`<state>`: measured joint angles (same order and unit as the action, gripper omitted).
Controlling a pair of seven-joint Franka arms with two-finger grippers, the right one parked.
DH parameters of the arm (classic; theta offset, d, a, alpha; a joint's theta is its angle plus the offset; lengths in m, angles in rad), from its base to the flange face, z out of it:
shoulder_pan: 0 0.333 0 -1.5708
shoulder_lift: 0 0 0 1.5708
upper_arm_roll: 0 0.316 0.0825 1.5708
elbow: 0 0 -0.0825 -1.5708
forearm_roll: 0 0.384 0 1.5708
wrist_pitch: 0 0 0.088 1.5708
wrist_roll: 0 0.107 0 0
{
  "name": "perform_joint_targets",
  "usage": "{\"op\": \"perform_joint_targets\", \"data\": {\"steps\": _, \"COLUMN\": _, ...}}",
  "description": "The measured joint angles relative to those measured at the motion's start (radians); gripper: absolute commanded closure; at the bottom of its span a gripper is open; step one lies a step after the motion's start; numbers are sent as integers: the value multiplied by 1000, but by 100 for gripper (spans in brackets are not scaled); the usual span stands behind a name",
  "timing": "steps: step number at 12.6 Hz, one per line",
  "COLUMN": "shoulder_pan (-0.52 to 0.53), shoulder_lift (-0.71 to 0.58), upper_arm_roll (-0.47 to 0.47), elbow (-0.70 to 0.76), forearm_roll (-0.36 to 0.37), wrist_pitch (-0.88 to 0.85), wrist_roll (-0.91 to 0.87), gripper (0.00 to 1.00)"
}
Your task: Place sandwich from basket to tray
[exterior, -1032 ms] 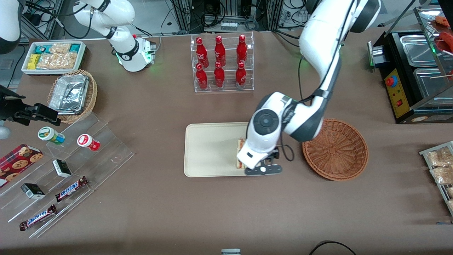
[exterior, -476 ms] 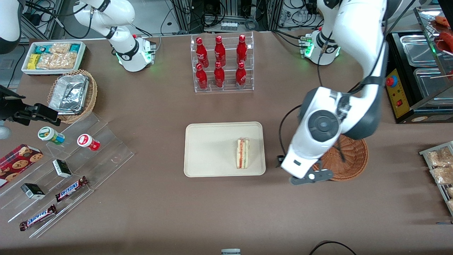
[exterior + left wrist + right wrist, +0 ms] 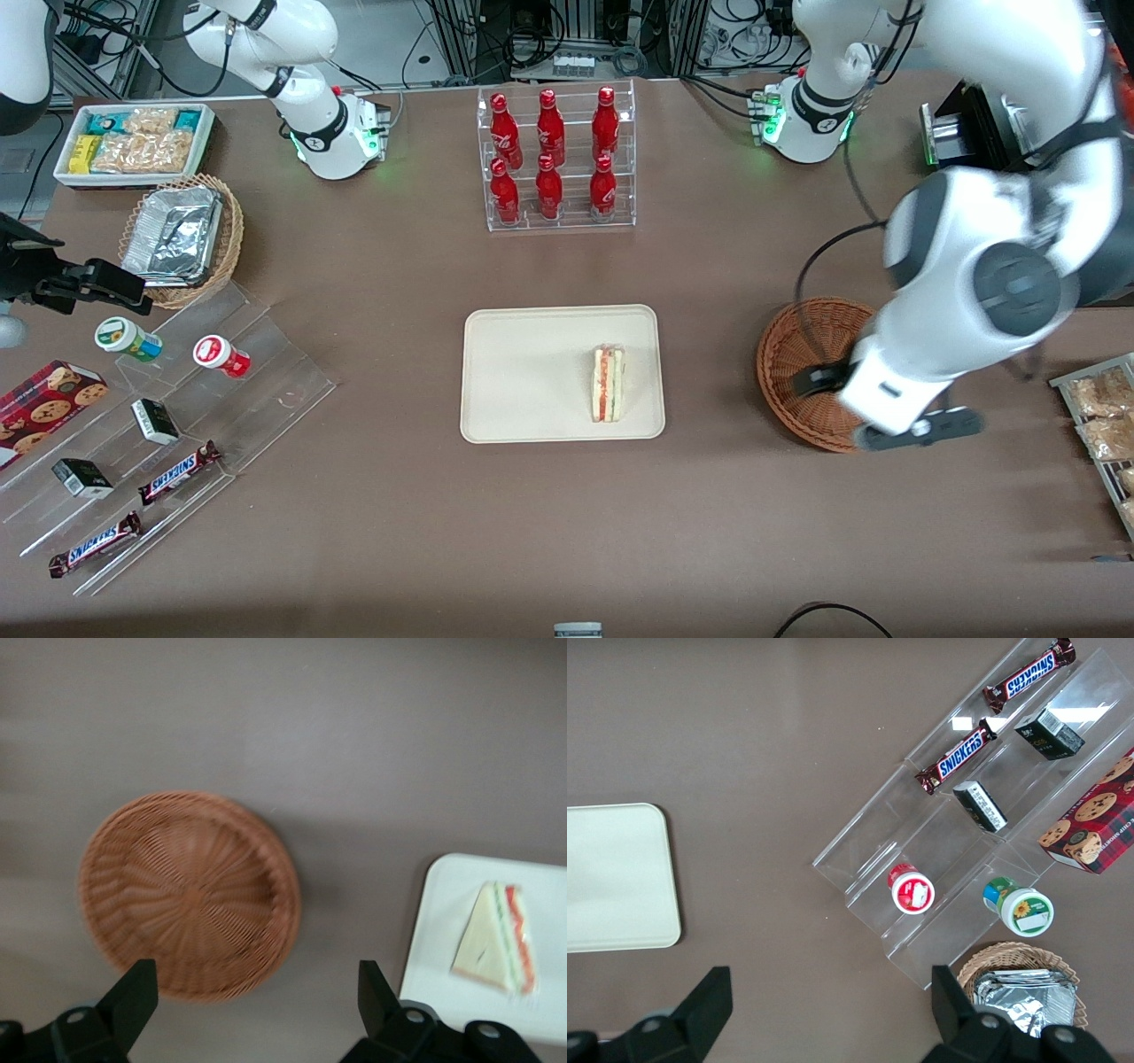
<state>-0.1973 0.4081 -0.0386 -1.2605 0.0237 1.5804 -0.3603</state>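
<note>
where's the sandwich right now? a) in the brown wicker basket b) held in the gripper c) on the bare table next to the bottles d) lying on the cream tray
d: the sandwich lies on the tray, near the tray's edge toward the basket, which holds nothing. The gripper is open and empty above the table by the basket, well clear of the sandwich.
</note>
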Motion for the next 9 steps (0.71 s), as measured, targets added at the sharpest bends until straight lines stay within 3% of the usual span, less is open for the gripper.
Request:
{"op": "perform_joint_targets", "data": {"steps": 5, "shoulder_pan": 93, "shoulder_lift": -153, "upper_arm_roll": -16, "elbow": -1, "forearm_roll": 0, "wrist_pitch": -236, "wrist_roll": 120, "gripper": 0}}
{"op": "perform_joint_targets", "data": {"steps": 9, "shoulder_pan": 108, "shoulder_lift": -275, "upper_arm_roll": -17, "elbow": -74, "forearm_roll": 0, "wrist_pitch": -297, "wrist_roll": 120, "gripper": 0}}
